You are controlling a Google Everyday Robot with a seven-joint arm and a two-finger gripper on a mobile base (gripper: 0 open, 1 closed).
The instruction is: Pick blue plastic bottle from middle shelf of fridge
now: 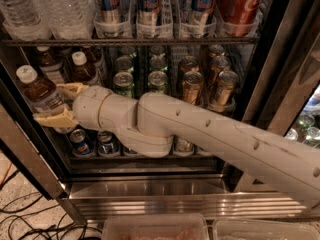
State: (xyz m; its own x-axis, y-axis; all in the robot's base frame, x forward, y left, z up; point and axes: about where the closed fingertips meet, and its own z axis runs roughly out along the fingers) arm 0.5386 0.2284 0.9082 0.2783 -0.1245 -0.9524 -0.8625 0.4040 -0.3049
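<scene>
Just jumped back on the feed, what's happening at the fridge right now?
The arm reaches into the fridge. The gripper is at the left end of the middle shelf, closed around the blue plastic bottle, which tilts at the shelf's front. Other brown bottles stand behind it, and the cans further right.

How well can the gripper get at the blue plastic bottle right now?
Yes, it seems so: the gripper is at the blue plastic bottle, shut on it with a finger on each side, and nothing stands between them.
</scene>
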